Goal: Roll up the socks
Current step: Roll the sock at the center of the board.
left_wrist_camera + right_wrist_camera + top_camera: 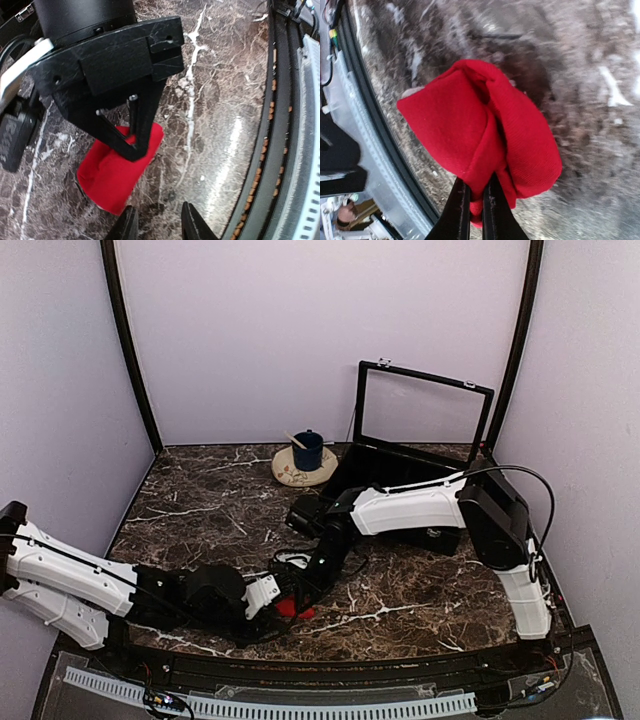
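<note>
The socks show as one bunched red fabric bundle [480,125], folded over on itself, just above the marble table near its front edge [296,608]. My right gripper [476,200] is shut on a fold at the bundle's lower edge, its two black fingers pinching the cloth. In the left wrist view the right gripper's fingers [134,142] reach down onto the red bundle [115,175]. My left gripper [159,225] stands open just beside the bundle, with only bare marble between its fingertips. It touches no fabric.
A blue mug [308,450] stands on a round saucer at the back. A black case with a raised lid [420,410] sits at the back right. The table's front rail [285,150] runs close to the left gripper.
</note>
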{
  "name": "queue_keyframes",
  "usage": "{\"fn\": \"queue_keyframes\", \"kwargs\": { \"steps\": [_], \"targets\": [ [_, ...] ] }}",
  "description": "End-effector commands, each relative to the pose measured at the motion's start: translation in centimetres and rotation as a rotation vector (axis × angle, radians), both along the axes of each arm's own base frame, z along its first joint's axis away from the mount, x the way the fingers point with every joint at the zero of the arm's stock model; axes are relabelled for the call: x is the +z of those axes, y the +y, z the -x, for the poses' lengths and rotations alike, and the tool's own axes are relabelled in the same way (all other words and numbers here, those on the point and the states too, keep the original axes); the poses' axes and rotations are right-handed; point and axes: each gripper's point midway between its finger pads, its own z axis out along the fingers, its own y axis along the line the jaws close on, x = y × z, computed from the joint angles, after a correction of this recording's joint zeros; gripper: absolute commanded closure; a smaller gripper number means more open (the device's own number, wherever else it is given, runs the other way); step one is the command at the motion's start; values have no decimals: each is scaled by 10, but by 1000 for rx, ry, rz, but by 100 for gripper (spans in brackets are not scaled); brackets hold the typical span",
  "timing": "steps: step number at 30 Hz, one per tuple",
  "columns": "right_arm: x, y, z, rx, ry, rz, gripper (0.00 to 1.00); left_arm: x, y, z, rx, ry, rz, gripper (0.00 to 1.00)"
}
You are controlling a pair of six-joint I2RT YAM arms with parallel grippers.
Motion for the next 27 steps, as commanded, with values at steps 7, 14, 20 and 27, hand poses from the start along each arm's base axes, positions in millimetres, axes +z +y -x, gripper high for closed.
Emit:
{"fn": "queue_keyframes", "kwargs": {
  "steps": [7,14,20,27],
  "targets": [
    [-30,-34,26,33,213,123,100,-15,-15,-21,-64,-221,-224,67],
    [-26,-39,27,47,271,121,100,-24,-20,-16,-128,-253,-287,67],
    [-23,-43,26,54,304,124,100,-30,-25,-11,-169,-263,-320,67],
    [-21,-41,27,48,337,105,100,-39,-29,-5,-201,-248,-348,67]
  ]
}}
